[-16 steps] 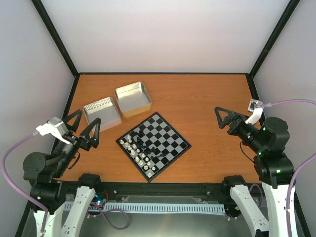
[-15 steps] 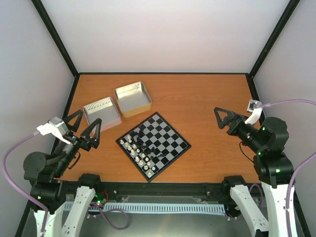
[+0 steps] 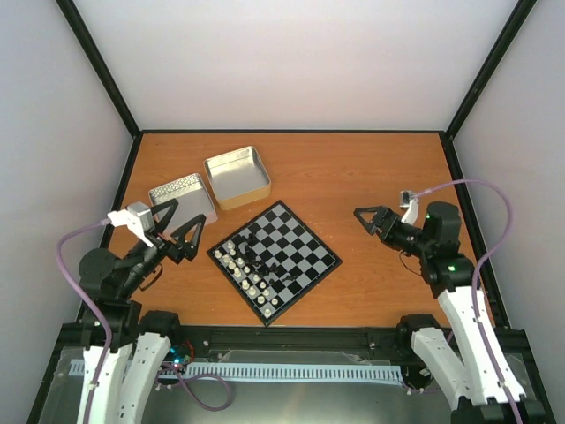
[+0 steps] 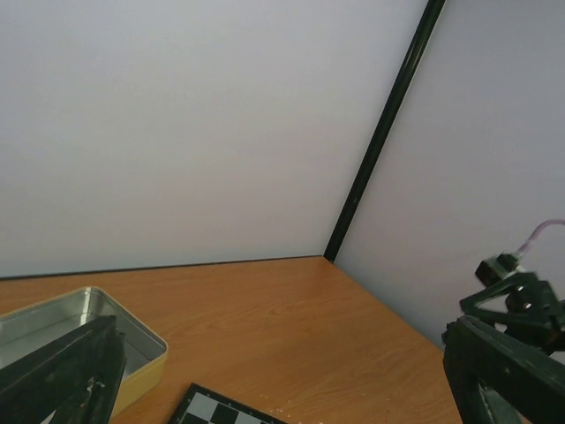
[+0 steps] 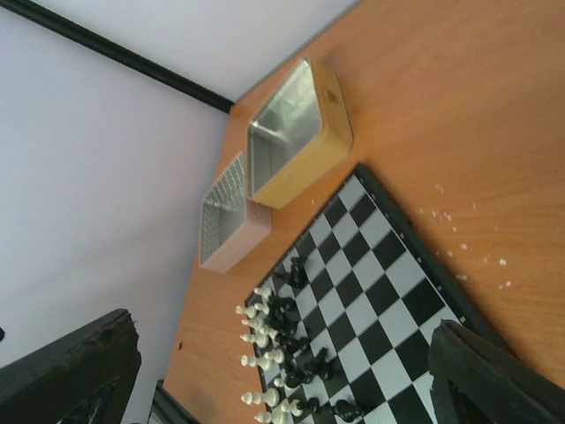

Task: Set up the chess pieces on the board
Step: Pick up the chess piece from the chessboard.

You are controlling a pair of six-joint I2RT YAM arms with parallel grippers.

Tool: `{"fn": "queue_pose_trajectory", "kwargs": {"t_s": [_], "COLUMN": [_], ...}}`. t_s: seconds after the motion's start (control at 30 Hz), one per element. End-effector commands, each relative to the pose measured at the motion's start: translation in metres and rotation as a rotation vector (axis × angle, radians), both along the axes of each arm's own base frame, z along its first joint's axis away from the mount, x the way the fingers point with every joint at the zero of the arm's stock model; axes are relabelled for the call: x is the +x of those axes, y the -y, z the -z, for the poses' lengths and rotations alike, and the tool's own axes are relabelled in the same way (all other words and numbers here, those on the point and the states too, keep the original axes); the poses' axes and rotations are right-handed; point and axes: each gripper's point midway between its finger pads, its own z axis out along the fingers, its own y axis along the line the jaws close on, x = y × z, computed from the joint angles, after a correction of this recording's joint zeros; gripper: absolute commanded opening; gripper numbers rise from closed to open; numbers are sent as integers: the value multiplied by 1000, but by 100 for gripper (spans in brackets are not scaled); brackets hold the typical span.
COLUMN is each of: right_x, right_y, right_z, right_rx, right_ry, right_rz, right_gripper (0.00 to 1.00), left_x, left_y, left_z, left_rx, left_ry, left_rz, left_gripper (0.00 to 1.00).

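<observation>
Your left gripper [image 3: 189, 213] hovered left of the board [image 3: 305, 238], your right gripper [image 3: 361, 215] right of it, both angled inward with jaws spread and empty. The chess pieces [image 3: 252, 265] crowded its near-left edge; two tins [image 3: 244, 195] sat near its far-left edge.

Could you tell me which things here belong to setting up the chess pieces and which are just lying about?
For the job:
- the board
- the chess pieces, bunched along one edge of it

Lying about:
- the plain tin
- the dimpled tin
</observation>
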Motion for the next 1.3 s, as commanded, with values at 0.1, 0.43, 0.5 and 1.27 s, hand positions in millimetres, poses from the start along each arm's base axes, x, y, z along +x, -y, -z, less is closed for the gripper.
{"fn": "queue_pose_trajectory", "kwargs": {"t_s": [0.1,0.43,0.5,1.27], "right_x": [23,21,20,-39], "right_y": [-14,-65,-76,-151], "right_z": [45,101,113,203], "right_rx": [76,-7,-29,-160], "right_ry": [-102,-255,-296,-602], "right_rz": [-49,-90,-91,-340], "right_gripper": [81,68,63,37], "left_x": [22,49,48,53], "left_y": [-3,-6,-6,-19], "left_z": [-16,9,9,12], "left_rx": [34,82,87,62], "left_ry": [164,101,117,108], "left_rz": [-33,-68,-74,-154], "left_gripper": [100,100,100,100]}}
